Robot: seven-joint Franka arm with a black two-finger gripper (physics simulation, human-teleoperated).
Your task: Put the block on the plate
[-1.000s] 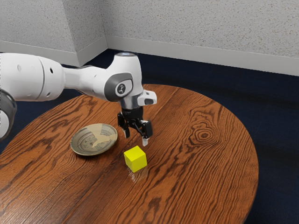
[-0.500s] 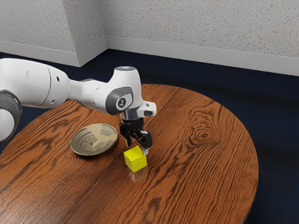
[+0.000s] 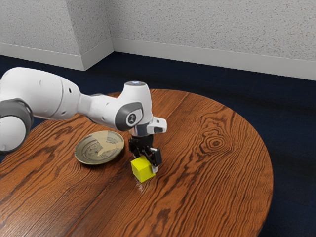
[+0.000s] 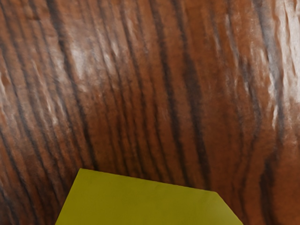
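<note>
In the exterior view, the claw (image 3: 144, 164) is down at the yellow block (image 3: 143, 170), which sits flat on the table (image 3: 210, 173), near the plate (image 3: 93, 151) but apart from it. The claw looks open, its fingers (image 3: 155, 168) spread; one is beside the block's face toward the exterior view's right, while the other's tip is lost behind the block. I cannot make out contact from both sides, so I would not call it gripped. The job looks to be at the grasp, with the lift and carry yet to do.

In the wrist view, the block lies just under the hand, with a flat top and crisp straight edges. It should handle as a stiff, fairly light piece (wood or plastic, at a guess), hardly fragile, though its smooth faces might slip if pinched near a corner. Best to take it low across two opposite upright faces, pads square to them, then close evenly; an off-centre squeeze could twist it. After that, lift clear of the plate's rim and set it down near the middle.
</note>
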